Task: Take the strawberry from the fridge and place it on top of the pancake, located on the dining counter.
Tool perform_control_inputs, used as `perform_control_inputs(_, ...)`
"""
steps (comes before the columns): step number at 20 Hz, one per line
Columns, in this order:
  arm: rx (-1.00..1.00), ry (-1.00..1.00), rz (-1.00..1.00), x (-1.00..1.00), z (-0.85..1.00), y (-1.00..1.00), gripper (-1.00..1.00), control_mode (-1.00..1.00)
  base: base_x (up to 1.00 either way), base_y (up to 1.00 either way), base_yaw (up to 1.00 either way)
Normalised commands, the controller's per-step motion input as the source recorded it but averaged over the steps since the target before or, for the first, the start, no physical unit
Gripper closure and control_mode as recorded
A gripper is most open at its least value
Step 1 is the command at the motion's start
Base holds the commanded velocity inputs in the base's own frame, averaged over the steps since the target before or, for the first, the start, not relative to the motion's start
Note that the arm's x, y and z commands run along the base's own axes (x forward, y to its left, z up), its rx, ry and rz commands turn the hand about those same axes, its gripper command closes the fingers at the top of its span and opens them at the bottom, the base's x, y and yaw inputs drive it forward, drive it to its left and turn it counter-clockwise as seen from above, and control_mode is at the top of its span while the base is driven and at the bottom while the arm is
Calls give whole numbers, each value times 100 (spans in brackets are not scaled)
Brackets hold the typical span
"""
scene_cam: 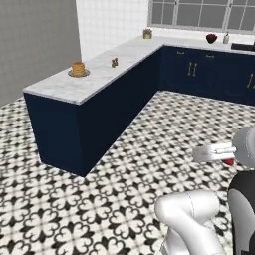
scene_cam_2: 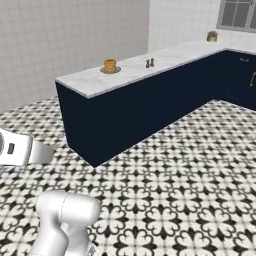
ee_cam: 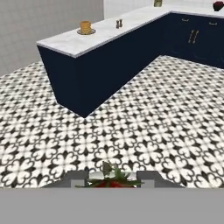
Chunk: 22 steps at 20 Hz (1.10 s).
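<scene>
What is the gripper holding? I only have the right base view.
Observer: The hand view shows the strawberry, red with green leaves, between the tips of the gripper.
Operator: Does it show from the other side?
Observer: Yes, in the left base view a bit of red sits under the hand.
Operator: What's under the window?
Observer: A dark red bowl with a small bottle beside it.

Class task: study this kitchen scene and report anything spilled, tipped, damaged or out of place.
Nothing stands out. The golden-tan pancake stack sits level on its round grey plate on the white-grey marble dining counter. The small red strawberry sits between the fingers of the gripper, over the patterned floor.
</scene>
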Motion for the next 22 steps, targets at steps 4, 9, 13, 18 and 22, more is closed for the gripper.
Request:
perform_control_inputs(4,0,0,0,0,0,0,100,100,100,100,-16)
perform_control_inputs(9,0,0,0,0,0,0,100,100,100,100,-22)
perform_control_inputs(13,0,0,0,0,0,0,100,100,100,100,-26)
perform_control_inputs(18,0,0,0,0,0,0,100,100,100,100,-27)
perform_control_inputs(22,0,0,0,0,0,0,100,100,100,100,-31)
